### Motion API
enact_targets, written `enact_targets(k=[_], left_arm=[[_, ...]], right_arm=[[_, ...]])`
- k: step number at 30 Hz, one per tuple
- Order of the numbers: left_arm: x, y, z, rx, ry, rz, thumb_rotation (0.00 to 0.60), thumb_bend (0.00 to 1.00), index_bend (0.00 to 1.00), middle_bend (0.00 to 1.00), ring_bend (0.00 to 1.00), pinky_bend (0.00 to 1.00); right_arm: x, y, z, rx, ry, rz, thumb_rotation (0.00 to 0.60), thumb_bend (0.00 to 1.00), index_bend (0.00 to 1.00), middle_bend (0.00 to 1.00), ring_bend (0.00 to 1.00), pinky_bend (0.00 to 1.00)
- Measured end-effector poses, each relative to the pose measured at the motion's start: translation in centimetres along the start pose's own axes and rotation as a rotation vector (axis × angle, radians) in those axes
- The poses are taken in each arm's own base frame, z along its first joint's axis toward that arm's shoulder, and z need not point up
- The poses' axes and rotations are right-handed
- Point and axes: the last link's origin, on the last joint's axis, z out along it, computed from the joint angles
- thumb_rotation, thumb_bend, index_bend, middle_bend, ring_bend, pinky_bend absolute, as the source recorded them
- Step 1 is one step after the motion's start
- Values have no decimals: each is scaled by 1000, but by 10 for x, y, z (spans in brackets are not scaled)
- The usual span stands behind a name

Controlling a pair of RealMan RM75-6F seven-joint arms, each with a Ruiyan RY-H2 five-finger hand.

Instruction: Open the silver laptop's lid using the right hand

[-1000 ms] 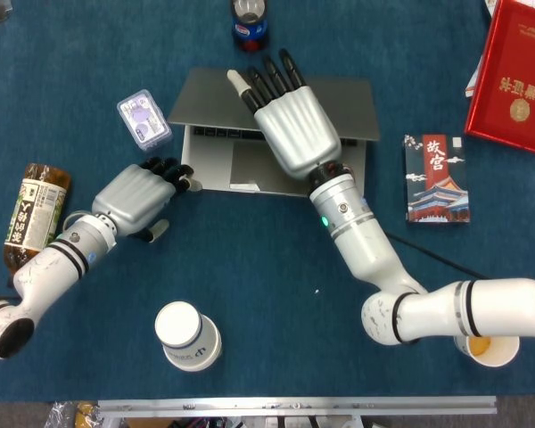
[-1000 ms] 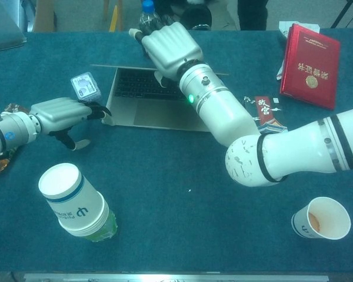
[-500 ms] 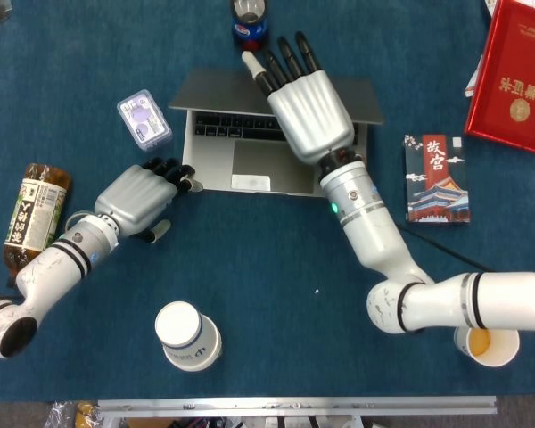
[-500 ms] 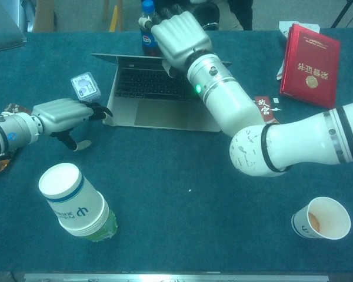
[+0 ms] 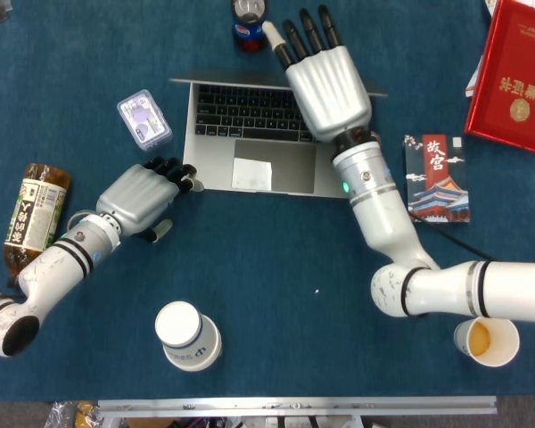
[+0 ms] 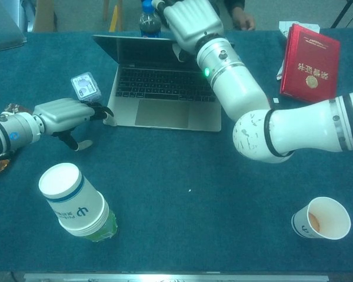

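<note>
Laptop [image 5: 259, 134]: silver, far centre of table [image 5: 276, 259]; lid up, keyboard showing.
Right hand [image 5: 325, 76]: fingers straight and slightly apart against the lid's top edge, clamped on nothing.
Left hand [image 5: 141, 198]: fingers curled, touching the laptop's near-left corner; grip cannot be told.
Risk: a further push could tip the lid into the cola bottle [image 5: 248, 22] just behind, or slide the base.
Count: one laptop; two bottles, counting the tea bottle [image 5: 31, 214]; a stack of paper cups [image 5: 187, 334] and one single paper cup.

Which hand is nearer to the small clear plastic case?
Left. The left hand lies just below the plastic case, by the laptop front corner; the right hand is across the laptop at its lid.
</note>
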Motion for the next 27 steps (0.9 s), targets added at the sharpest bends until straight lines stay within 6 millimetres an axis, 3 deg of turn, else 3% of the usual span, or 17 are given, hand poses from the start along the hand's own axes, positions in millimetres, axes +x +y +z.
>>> enact_targets(k=[27], left_arm=[[1,-4,-3,15,4,-2,585,417,174,93,54,56]], right_arm=[[8,48,39,-158,42,-30,600,398,87,134,0,48]])
